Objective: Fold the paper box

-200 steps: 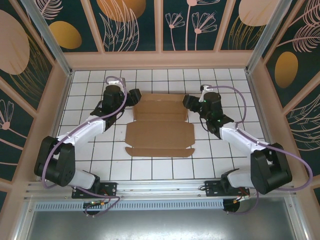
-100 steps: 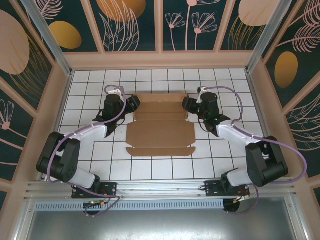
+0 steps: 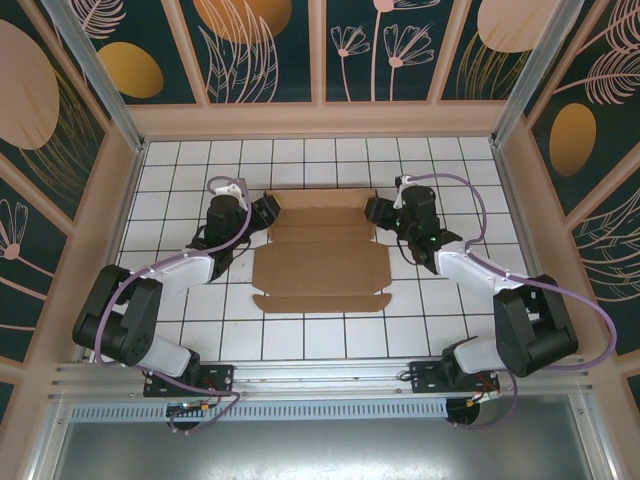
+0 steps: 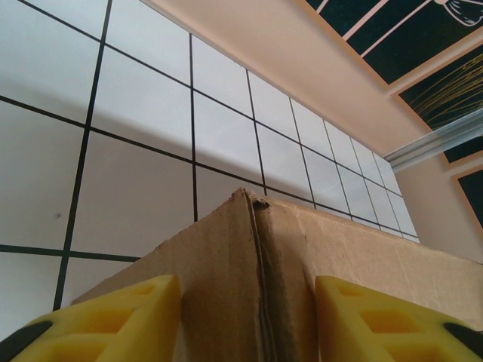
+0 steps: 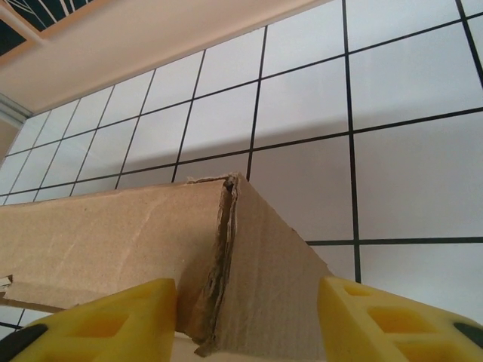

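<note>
Paper box (image 3: 320, 268) lies mid-surface (image 3: 300, 340), mostly flat, with its far corners lifted. At the left far corner, the left gripper (image 3: 264, 212) straddles a raised cardboard fold, fingers apart; whether it actually pinches, I cannot tell. At the right far corner, the right gripper (image 3: 374, 210) straddles likewise, its hold equally unclear. If either side slips or pulls harder, the wall could skew, tear at its ragged crease, or drop flat.
</note>
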You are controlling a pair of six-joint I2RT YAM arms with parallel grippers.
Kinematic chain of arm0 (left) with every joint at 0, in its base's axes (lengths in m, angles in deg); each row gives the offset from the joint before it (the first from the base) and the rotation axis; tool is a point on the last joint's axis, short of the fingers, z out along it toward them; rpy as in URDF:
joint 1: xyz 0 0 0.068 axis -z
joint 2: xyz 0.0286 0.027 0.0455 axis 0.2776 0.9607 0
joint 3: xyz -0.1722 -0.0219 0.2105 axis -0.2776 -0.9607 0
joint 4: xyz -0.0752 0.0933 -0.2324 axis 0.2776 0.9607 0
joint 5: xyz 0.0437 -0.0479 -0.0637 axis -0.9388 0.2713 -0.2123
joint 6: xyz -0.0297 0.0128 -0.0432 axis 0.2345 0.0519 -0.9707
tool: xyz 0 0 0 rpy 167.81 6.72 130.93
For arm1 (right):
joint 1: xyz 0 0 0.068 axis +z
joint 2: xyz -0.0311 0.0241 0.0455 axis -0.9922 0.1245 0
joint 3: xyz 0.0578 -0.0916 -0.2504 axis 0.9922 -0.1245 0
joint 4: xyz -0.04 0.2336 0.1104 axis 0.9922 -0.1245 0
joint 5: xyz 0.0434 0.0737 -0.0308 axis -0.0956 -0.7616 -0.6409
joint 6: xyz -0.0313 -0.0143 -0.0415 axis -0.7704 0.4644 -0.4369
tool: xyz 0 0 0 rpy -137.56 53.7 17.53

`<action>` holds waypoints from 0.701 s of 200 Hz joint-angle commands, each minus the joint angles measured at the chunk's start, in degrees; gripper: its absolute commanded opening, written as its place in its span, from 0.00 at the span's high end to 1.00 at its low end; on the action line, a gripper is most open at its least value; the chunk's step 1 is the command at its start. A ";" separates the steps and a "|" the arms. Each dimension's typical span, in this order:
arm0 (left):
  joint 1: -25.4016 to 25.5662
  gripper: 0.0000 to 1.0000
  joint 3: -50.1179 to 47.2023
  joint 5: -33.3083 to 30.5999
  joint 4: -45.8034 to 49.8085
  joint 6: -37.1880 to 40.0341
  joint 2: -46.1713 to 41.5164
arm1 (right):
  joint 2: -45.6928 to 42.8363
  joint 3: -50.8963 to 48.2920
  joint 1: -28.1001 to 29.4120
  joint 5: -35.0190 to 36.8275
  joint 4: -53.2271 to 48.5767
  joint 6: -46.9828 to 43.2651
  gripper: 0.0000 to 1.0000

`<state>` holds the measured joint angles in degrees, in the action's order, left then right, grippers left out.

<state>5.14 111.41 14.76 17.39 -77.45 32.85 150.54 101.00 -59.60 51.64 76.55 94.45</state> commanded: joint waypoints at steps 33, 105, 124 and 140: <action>-0.34 0.46 -0.50 -1.22 10.06 1.32 0.51 | -1.01 -0.53 0.66 2.49 -4.64 -1.45 0.49; -0.34 0.31 13.41 -10.32 24.93 13.37 -7.54 | -3.70 14.45 1.81 -0.96 -14.99 -12.69 0.58; -0.34 0.31 14.83 -12.82 27.64 15.88 -10.74 | -0.13 19.24 3.93 -3.61 -20.42 -15.74 0.81; -0.32 0.32 16.91 -11.55 30.68 16.84 -12.17 | 3.20 21.99 5.61 -6.63 -23.63 -19.48 1.00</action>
<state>5.14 124.63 5.43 41.30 -65.56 23.58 149.47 118.51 -56.65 50.60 60.68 81.91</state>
